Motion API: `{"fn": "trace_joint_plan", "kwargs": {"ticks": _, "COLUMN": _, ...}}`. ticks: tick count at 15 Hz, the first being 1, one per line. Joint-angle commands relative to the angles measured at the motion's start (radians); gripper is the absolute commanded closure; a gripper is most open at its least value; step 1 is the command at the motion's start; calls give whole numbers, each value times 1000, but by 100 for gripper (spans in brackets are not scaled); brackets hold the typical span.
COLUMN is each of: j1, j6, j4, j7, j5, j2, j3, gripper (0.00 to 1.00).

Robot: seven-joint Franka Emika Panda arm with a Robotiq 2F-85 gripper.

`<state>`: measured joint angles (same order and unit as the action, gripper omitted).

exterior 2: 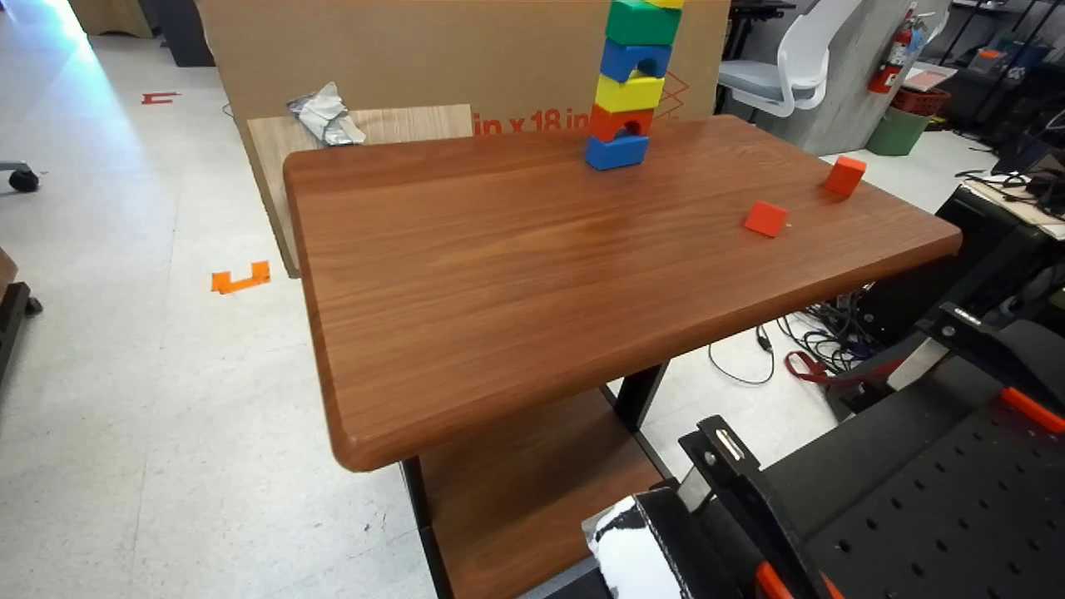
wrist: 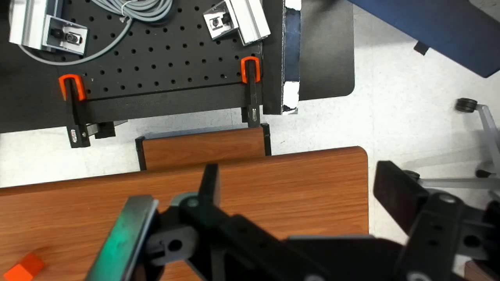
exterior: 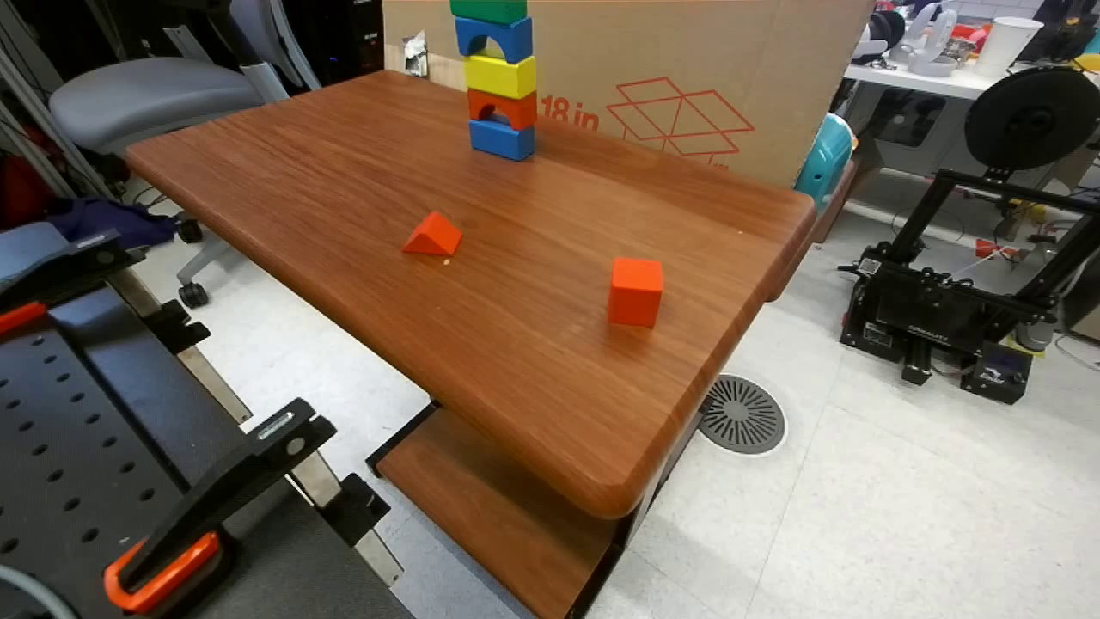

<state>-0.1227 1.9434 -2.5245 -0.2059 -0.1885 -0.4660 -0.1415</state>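
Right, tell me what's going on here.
Nothing is visibly being handled: the robot's gripper is open with nothing seen in its grip, and only the wrist view shows it. On the table, a block tower stands near an edge, its top cut off in both exterior views. A cube and a wedge sit apart from it and from each other.

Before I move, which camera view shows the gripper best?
The wrist view, because the gripper shows close up there, its two fingers spread apart. Neither exterior view shows any part of it.
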Motion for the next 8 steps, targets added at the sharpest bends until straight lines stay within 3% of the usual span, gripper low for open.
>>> {"fn": "trace_joint_plan", "kwargs": {"ticks": 1, "j1": 3, "j6": -2, "j4": 1, "j7": 1, "j5": -1, "j2": 0, "j3": -2, "gripper": 0}}
{"fn": "trace_joint_plan", "kwargs": {"ticks": 5, "j1": 3, "j6": -2, "j4": 1, "j7": 1, "j5": -1, "j2": 0, "j3": -2, "gripper": 0}}
{"fn": "trace_joint_plan", "kwargs": {"ticks": 8, "j1": 43, "j6": -19, "j4": 18, "j7": 20, "j5": 29, "j2": 30, "j3": 34, "gripper": 0}}
